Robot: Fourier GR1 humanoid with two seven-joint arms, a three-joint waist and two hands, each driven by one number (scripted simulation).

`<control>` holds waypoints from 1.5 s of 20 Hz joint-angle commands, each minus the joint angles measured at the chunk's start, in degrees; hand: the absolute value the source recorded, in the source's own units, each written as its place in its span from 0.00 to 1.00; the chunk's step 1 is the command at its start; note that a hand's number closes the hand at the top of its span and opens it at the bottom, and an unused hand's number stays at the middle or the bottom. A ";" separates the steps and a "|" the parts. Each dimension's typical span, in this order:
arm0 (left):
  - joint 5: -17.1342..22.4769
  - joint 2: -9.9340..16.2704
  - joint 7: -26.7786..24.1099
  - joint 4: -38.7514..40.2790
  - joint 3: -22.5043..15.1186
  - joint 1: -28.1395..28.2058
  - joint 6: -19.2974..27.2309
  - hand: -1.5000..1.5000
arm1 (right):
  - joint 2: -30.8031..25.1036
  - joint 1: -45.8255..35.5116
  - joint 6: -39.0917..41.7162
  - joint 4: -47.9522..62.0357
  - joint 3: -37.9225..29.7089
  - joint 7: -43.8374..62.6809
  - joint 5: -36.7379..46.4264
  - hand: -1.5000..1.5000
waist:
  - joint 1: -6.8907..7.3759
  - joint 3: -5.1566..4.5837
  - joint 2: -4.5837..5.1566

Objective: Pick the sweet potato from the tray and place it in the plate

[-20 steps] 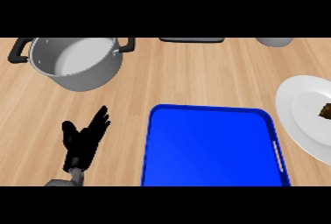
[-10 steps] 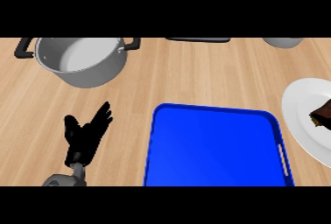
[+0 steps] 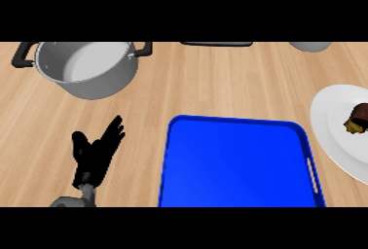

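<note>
While the left hand rests open at about eight o'clock on the pale wooden table, fingers straight and pointing toward one o'clock and holding nothing, it plays no part in the work and is best kept exactly there, beside the tray and apart from it. Up at ten o'clock stands a grey metal pot with two dark handles, well apart from everything that matters. Moving rightward, the flat blue rectangular tray with a raised rim fills the six o'clock region, and nothing lies on its surface. Further right, at three o'clock, the round white plate is cut by the picture's edge, and on it sits the dark brown sweet potato with a yellowish end, partly out of view. Only a black fingertip of the right hand shows, at the sweet potato, so whether its fingers are open or closed on anything cannot be told. Judging from this, the placing looks all but done; doing it well now means letting the sweet potato settle toward the plate's middle and withdrawing upward, without nudging the plate toward the tray's right rim.
</note>
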 commanded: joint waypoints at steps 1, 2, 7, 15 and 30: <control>1.54 0.89 0.04 -0.49 0.92 0.44 -1.88 0.50 | -3.90 -0.13 6.34 4.58 -4.02 -0.86 -3.33 0.00 | 0.02 0.02 0.15; 0.17 -0.16 -2.65 1.06 0.58 2.91 -0.47 0.50 | -4.03 0.51 8.15 4.87 -4.41 -1.86 -3.77 0.00 | -0.62 -0.11 -0.19; 0.16 0.04 -0.71 -1.33 0.50 1.85 -0.31 0.50 | -7.97 5.75 21.35 6.94 -5.00 -5.08 -4.46 0.00 | -0.93 0.05 -0.18; -0.52 -0.74 -0.50 -0.74 0.51 1.26 0.52 0.50 | -11.68 13.38 33.84 5.28 -2.74 -11.12 -2.30 0.00 | -2.02 0.06 -0.48; -0.69 -0.38 2.06 -0.66 2.14 0.48 1.55 0.50 | -12.55 24.36 30.96 1.29 0.60 -19.47 1.29 0.00 | -2.92 -0.10 -0.93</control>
